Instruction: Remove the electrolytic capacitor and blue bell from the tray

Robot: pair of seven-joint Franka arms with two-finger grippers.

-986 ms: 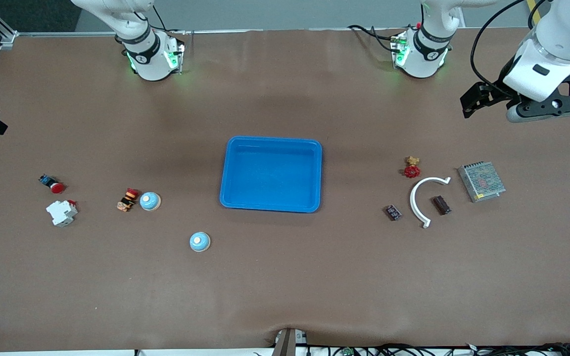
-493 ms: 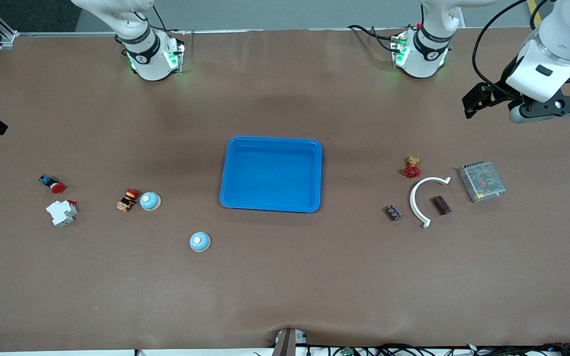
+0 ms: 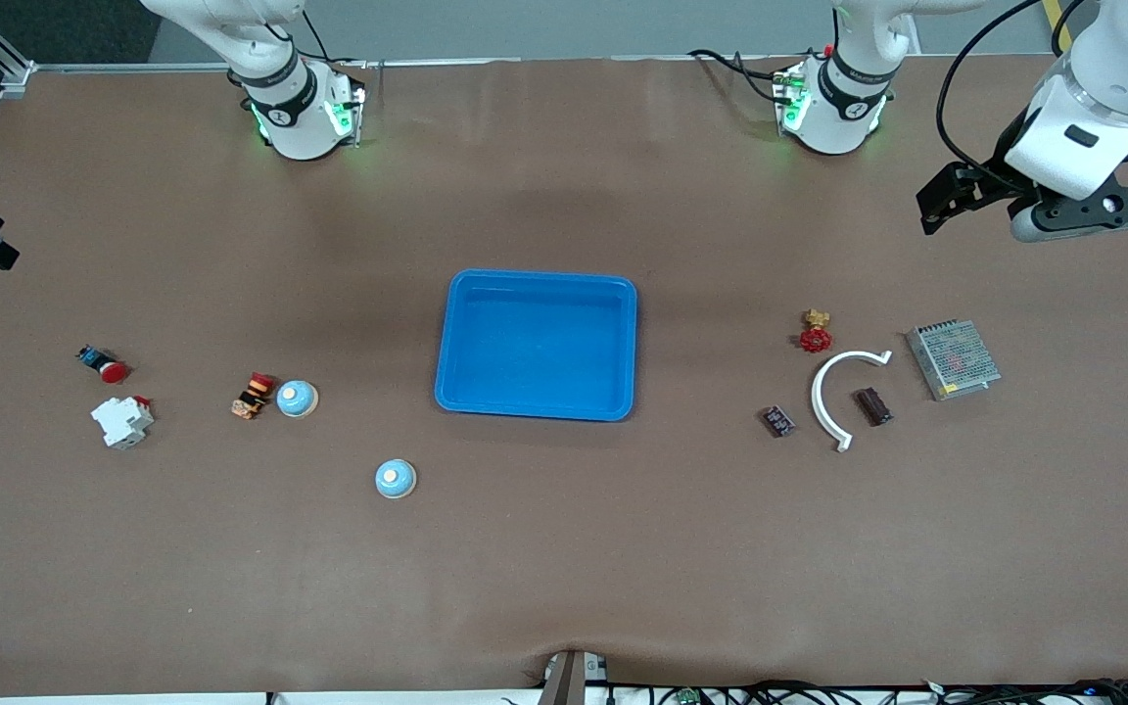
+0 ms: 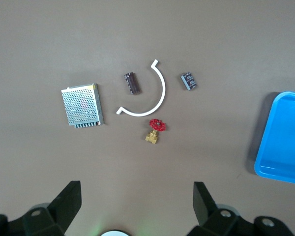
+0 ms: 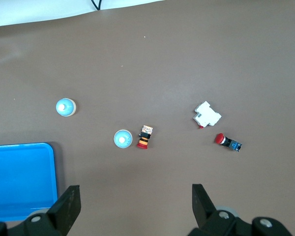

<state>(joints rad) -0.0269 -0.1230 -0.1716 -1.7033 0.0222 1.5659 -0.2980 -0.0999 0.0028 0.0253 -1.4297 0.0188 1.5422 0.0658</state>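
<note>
two blue bells sit toward the right arm's end of the table (image 3: pixel 564 587): one bell (image 3: pixel 297 399) touches an orange-and-black part (image 3: pixel 253 396), the other bell (image 3: pixel 395 479) lies nearer the front edge. closer to that end edge are a red push button (image 3: pixel 104 364) and a white breaker (image 3: pixel 121 422). a blue tray (image 3: pixel 537 345) sits at the table's middle, nothing in it. toward the left arm's end, a dark capacitor (image 3: pixel 872 405) lies inside the curve of a white arc piece (image 3: pixel 833 392), a second dark capacitor (image 3: pixel 778 421) just outside that curve, a red-handled valve (image 3: pixel 816 332) near the arc's farther tip, and a metal mesh box (image 3: pixel 952 359) closest to that end edge. the left gripper (image 4: pixel 135 206) hangs in the air over the table's corner at its own end, fingers spread wide, holding nothing. the right gripper (image 5: pixel 132 209) is high over its own end, fingers likewise spread and holding nothing.
</note>
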